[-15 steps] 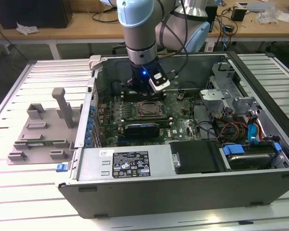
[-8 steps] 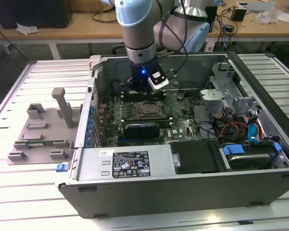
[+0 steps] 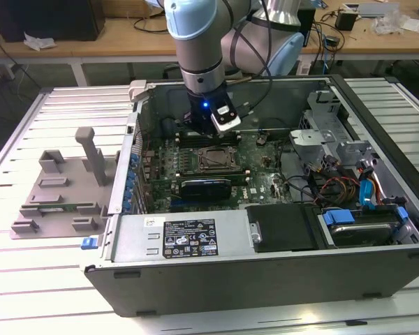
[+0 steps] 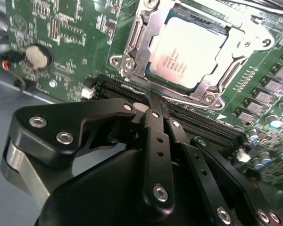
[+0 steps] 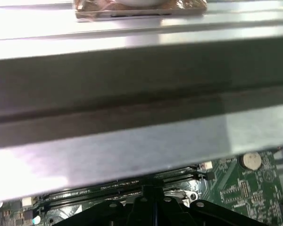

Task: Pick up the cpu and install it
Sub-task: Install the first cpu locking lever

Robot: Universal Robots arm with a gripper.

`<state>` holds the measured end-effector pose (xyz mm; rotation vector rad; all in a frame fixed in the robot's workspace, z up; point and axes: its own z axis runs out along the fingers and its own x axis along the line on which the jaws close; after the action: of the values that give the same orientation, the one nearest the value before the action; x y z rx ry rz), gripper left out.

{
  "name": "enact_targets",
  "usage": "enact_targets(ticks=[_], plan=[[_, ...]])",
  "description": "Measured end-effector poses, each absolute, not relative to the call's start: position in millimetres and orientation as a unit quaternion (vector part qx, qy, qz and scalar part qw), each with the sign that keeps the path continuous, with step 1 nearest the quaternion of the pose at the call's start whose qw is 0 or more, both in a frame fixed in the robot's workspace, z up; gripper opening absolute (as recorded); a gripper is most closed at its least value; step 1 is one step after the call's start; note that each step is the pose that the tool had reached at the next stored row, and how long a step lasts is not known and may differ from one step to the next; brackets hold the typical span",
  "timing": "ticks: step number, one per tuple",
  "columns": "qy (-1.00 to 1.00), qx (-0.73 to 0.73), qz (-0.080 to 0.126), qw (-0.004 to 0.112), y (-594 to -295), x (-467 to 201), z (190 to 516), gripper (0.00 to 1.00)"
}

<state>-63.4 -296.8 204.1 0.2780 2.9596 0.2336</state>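
On a ribbed metal table, an open computer case lying flat, cluttered wooden bench behind. Grey plastic tray with upright posts at the exterior view's left of the case. Over the motherboard, gripper pressed together on nothing, near the cpu seated in its socket; case wall close by.

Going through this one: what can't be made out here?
Exterior view: what sits in the socket, too small and dark.
Second wrist view: the socket frame's far side beyond the cpu, cut off by the edge.
First wrist view: most of the motherboard, behind the case wall.
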Motion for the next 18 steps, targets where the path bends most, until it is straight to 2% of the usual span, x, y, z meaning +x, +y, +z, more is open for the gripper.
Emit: enact_targets(ticks=[18], plan=[[0.984,0.137,0.074,0.083,-291.6,-64.8,200.3,0.11]])
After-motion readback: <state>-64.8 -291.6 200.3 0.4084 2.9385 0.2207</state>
